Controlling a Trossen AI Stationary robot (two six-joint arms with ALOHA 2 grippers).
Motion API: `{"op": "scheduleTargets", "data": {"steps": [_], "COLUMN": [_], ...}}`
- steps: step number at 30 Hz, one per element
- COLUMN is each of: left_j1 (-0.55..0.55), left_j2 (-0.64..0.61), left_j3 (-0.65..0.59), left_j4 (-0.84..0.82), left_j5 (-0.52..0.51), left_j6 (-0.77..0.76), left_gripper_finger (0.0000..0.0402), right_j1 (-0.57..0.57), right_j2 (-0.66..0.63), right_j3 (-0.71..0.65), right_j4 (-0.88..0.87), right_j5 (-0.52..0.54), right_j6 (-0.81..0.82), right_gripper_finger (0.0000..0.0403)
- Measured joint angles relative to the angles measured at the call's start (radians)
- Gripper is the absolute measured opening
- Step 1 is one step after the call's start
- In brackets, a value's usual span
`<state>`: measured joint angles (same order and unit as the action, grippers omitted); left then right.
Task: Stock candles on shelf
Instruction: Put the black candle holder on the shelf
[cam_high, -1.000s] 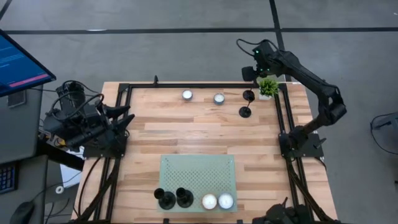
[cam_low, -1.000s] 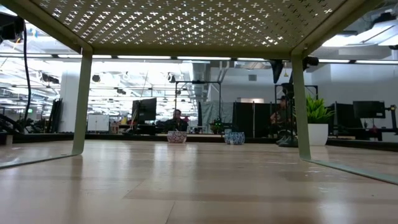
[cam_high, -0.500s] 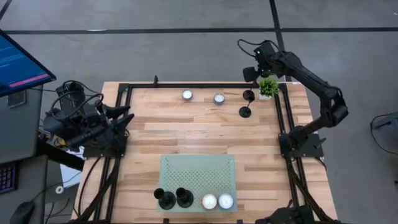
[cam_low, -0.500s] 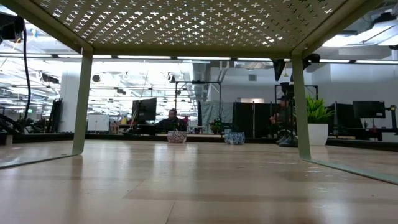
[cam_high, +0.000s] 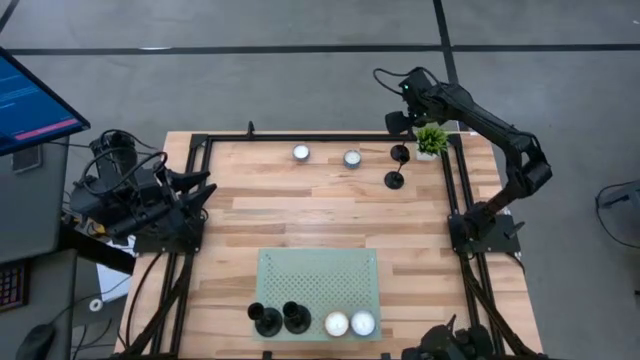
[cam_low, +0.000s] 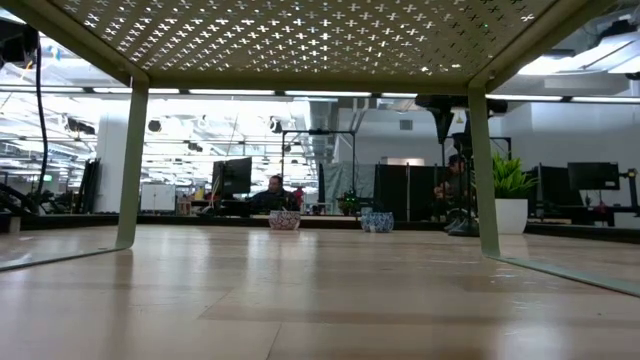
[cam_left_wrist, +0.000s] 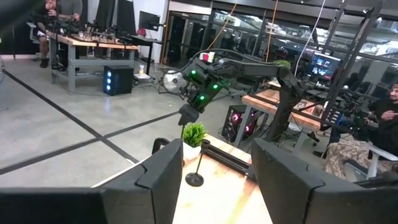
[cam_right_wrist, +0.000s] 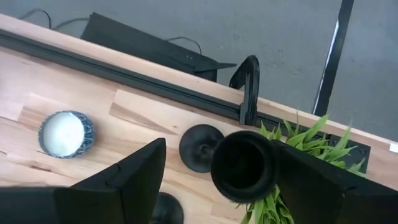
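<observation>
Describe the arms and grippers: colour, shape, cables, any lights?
Both arms are dark, jointed links. The right arm is slim, with green indicator lights near its wrist; the left arm carries looped black cables. Left gripper and right gripper have broad, flat, matte black fingers.

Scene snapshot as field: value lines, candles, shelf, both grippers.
candles on shelf: two, near front edge
candles off shelf: two, on the table by its far rail
shelf: pale green perforated panel, also carrying two black holders
right gripper: open, empty, above far right corner near black holder and potted plant
left gripper: open, empty, waiting at table's left edge
</observation>
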<state>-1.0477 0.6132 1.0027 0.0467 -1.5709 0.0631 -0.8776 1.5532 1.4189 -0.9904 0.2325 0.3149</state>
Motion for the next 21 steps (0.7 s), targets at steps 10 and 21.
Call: {"op": "scheduleTargets", "data": {"steps": [10,21], "left_j1": [0.000,0.000], "left_j2": [0.017,0.017], "left_j3": [0.000,0.000], "left_j4": [0.007,0.007], "left_j5": [0.000,0.000], "left_j6": [0.000,0.000], "left_gripper_finger": [0.0190,0.0190], "right_j1": [-0.001,-0.008], "right_j2": [0.011,0.011], "right_j3": [0.000,0.000], "right_j4": [-0.049,-0.038], "right_j5": [0.000,-0.003], "right_j6": [0.000,-0.038], "right_gripper_finger": [0.0257,0.0171]}}
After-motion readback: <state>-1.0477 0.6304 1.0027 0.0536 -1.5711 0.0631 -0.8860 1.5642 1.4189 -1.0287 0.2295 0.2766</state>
